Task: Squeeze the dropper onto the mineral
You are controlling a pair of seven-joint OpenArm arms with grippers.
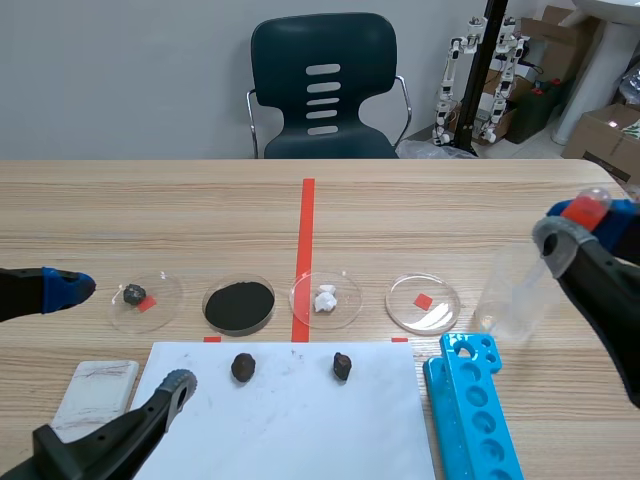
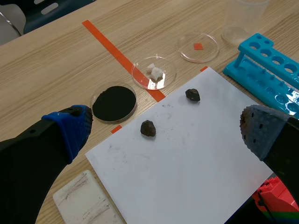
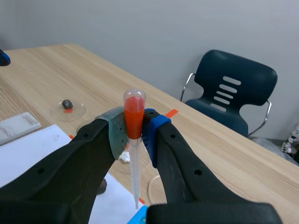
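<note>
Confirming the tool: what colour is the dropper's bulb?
Orange-red dropper bulb; clearest in right wrist view.

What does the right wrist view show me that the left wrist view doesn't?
The right wrist view, not the left: the dropper, red liquid in its bulb, shut in the right gripper, and a dark mineral in a clear dish. The left wrist view: the black powder, the blue rack and the open left gripper. Both: the white paper and the white tile.
</note>
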